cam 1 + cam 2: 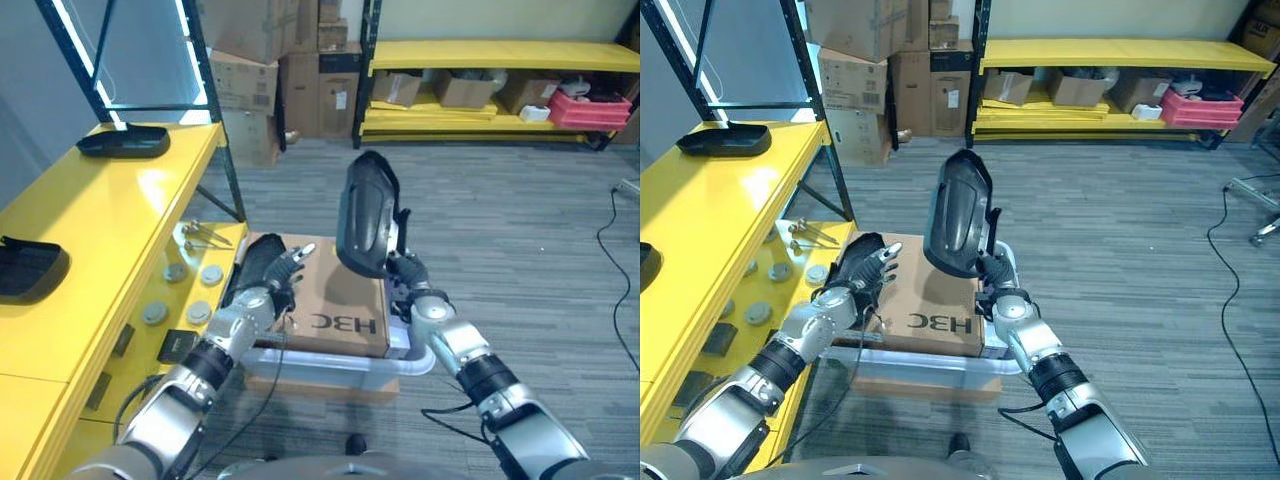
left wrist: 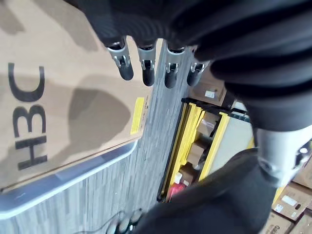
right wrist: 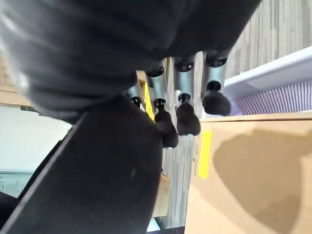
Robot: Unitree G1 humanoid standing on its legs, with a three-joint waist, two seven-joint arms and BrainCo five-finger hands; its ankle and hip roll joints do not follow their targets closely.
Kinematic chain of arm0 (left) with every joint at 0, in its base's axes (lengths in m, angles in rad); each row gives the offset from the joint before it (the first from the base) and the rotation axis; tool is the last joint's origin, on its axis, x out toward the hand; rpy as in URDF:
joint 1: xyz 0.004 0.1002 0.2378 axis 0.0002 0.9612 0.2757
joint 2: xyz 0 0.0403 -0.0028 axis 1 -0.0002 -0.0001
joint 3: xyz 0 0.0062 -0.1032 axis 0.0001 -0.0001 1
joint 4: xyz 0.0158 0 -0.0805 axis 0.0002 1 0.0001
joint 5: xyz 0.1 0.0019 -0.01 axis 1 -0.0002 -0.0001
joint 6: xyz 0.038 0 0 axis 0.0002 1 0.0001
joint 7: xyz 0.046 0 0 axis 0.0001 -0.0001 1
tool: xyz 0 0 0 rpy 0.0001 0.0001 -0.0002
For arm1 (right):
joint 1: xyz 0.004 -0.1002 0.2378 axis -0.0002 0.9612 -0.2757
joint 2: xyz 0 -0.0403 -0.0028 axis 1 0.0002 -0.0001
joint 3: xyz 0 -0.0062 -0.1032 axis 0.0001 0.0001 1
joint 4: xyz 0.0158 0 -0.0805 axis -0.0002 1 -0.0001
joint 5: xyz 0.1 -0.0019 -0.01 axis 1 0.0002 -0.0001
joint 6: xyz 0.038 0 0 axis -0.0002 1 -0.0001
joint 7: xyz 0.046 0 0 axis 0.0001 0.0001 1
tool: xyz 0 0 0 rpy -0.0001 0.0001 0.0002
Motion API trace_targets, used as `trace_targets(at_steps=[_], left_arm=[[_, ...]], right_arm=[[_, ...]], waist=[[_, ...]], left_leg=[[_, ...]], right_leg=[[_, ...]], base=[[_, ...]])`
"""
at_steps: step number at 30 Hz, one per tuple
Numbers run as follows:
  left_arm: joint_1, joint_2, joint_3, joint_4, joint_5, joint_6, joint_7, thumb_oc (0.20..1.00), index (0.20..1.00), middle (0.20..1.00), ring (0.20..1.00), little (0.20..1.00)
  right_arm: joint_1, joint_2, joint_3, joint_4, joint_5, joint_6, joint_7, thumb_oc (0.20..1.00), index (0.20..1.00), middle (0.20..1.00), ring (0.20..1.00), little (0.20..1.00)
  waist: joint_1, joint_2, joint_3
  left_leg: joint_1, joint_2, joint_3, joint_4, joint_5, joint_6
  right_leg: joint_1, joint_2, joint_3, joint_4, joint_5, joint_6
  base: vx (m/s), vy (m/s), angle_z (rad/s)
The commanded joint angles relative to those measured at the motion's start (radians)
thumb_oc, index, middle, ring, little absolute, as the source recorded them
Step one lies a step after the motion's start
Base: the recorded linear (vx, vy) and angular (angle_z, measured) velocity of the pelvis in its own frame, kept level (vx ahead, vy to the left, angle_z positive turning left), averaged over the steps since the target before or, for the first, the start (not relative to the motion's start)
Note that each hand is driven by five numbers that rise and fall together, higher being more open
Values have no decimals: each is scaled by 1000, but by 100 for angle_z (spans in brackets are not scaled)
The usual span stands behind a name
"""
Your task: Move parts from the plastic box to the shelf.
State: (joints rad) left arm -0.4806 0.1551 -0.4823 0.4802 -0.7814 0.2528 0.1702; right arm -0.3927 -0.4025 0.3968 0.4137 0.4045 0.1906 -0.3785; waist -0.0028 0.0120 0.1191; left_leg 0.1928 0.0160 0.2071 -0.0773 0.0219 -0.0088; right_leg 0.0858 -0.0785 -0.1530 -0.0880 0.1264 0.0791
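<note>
Now, my R hand (image 1: 405, 272): curled on black part (image 1: 365, 215), held upright above carton (image 1: 335, 300).
My L hand (image 1: 268, 272): fingers relaxed, empty.
Box (image 1: 330, 362): mostly hidden under carton.

The black part (image 1: 366, 212) in the right hand (image 1: 404, 277) looks like moulded plastic, smooth, with a soft sheen along its curved face. Beneath it, the cardboard box (image 1: 335, 298) is plain brown, matt and papery. The plastic box (image 1: 340, 365) under that shows a pale, smooth, slightly glossy rim. On the left, the shelf (image 1: 90, 230) is painted yellow and shiny, catching bright reflections. Small round parts (image 1: 199, 312) on its lower level look like dull grey metal. The floor (image 1: 500, 220) is grey carpet, ribbed and rough.
</note>
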Motion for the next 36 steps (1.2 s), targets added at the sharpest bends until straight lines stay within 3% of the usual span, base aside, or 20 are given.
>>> trace_targets(at_steps=[1,7,14,21,26,36], left_arm=[[-117,-25,-49,46,21,-52,21,1000,1000,1000,1000,1000],[-113,-31,-19,56,13,-126,50,1000,1000,1000,1000,1000],[-129,-6,10,46,8,-157,43,1000,1000,1000,1000,1000],[-130,4,3,9,-2,-182,-33,1000,1000,1000,1000,1000],[-132,3,-25,-30,4,-162,-58,1000,1000,1000,1000,1000],[-161,2,-102,-36,112,-56,-117,1000,1000,1000,1000,1000]], right_arm=[[-143,5,22,-15,-29,-113,23,200,200,200,200,200],[-151,5,51,-54,-69,-54,76,200,200,200,200,200],[-132,6,54,-30,-76,-58,108,200,200,200,200,200],[-114,7,62,-27,-93,-54,131,200,200,200,200,200],[-121,13,77,-13,-107,-34,142,200,200,200,200,200],[-171,41,124,52,-119,-12,145,200,200,200,200,200]], waist=[[23,-16,-31],[21,-20,-37],[23,-22,-35],[25,-21,-31],[27,-21,-30],[36,-19,-38]], left_leg=[[-30,59,-74,26,-30,-47],[-32,58,-70,35,-33,-49],[-32,58,-72,39,-36,-51],[-31,55,-78,36,-37,-51],[-28,54,-80,33,-37,-50],[-24,51,-83,25,-37,-50]], right_leg=[[43,-90,-32,9,-48,107],[44,-89,-25,10,-52,105],[45,-90,-28,13,-54,104],[45,-89,-30,12,-53,104],[48,-89,-29,11,-53,104],[51,-88,-29,8,-52,105]], base=[[0,0,0],[5,1,0],[0,0,0],[0,0,0],[0,0,0],[0,0,0]])
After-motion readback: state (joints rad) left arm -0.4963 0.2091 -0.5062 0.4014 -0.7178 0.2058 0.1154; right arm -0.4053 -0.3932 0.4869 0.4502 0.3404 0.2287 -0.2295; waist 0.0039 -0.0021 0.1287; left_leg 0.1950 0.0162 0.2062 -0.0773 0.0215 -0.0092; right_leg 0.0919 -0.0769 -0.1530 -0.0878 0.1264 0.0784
